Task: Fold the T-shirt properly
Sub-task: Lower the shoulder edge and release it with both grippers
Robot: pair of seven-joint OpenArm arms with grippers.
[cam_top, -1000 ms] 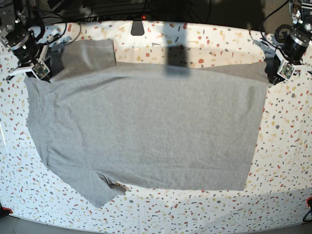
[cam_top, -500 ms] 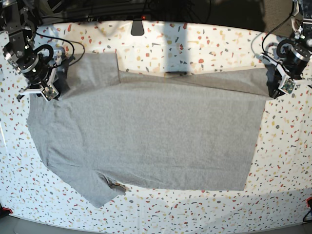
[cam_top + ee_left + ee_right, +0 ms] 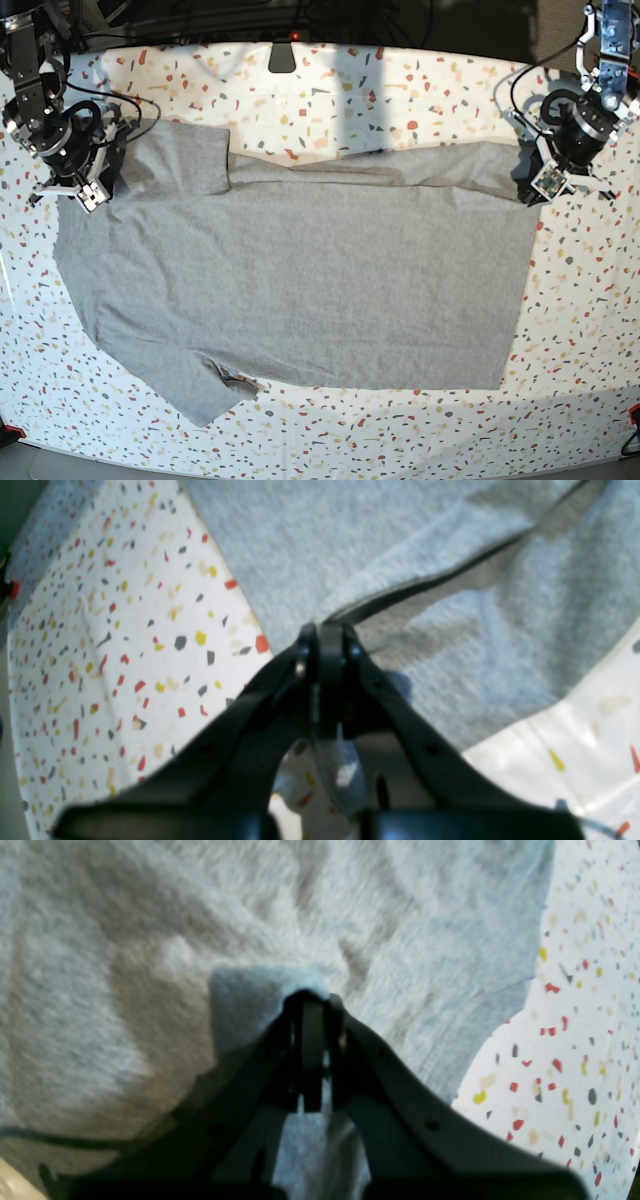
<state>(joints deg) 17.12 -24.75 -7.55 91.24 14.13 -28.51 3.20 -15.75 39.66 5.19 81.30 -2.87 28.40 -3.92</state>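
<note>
The heather-grey T-shirt (image 3: 300,280) lies spread on the speckled table, plain side up, with its far edge lifted and folded toward the near side. My left gripper (image 3: 532,185), at the base view's right, is shut on the shirt's far right corner; the left wrist view shows its jaws (image 3: 325,640) closed on the grey hem (image 3: 425,585). My right gripper (image 3: 100,190), at the base view's left, is shut on the far left sleeve; the right wrist view shows its jaws (image 3: 312,1000) pinching a fold of grey cloth (image 3: 245,990). No lettering shows.
The white terrazzo table (image 3: 400,90) runs around the shirt on all sides. A dark mount (image 3: 282,57) sits at the far edge centre, with cables behind both arms. The table's front edge (image 3: 300,470) is close under the shirt's near sleeve.
Both grippers have carried the shirt's far edge toward the near side and inward. The folded strip along the far edge is wider and more bare table shows behind it.
</note>
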